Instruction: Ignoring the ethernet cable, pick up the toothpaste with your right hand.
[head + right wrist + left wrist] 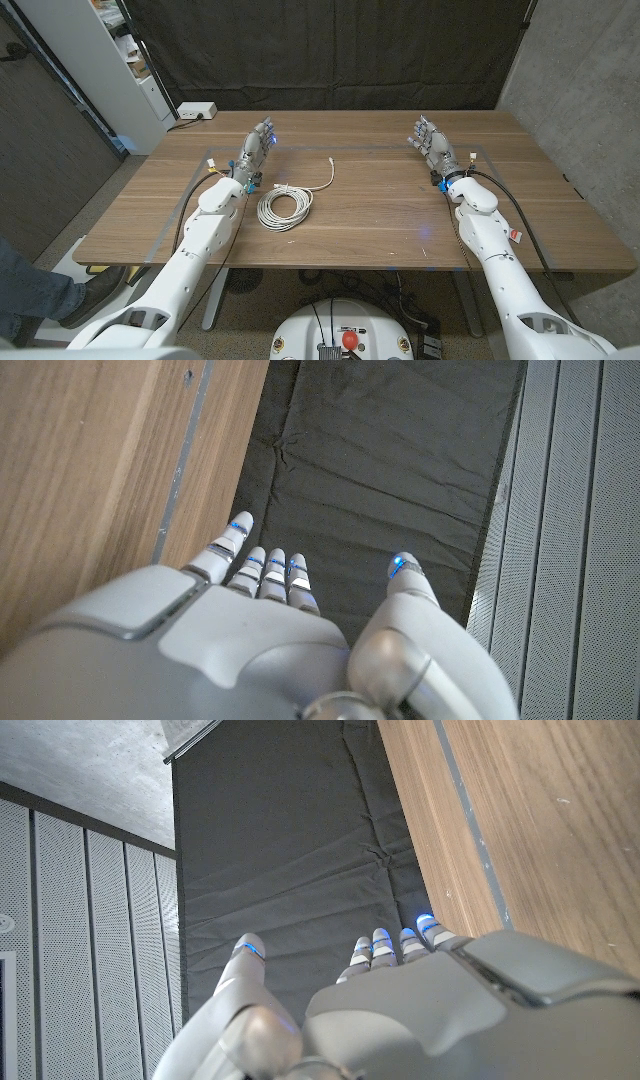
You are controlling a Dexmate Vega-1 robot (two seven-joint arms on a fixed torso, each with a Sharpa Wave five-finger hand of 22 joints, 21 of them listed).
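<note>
- The right hand [434,143] waits near the far right of the counter [380,215], fingers [262,572] apart and stretched forward, holding nothing. In the right wrist view its thumb stands well off from the other fingers, so the hand looks ready to begin rather than mid-grasp.
- The left hand [256,150] mirrors it on the other side, fingers [385,942] likewise apart and empty. It has no part in this task, and it probably stands there only as a parked start pose.
- The cable [286,205], a white coil with one loose end trailing toward the far edge, lies just beside the left wrist, nearer the robot than the left fingers and well apart from the right fingers. It is the thing to ignore, and its spot on the left keeps it out of the right hand's way.
- The toothpaste is probably the small red-and-white item peeking out on the wood just right of the right forearm, behind the right fingers, and both wrist views look past the fingertips to dark cloth beyond the counter's edge.
- Judged from this, the pick has not started. With that item still beside the right forearm, the right hand has not reached for it yet.
- A white box [197,111] sits at the far left corner, beyond the left fingers, unrelated to the task.
</note>
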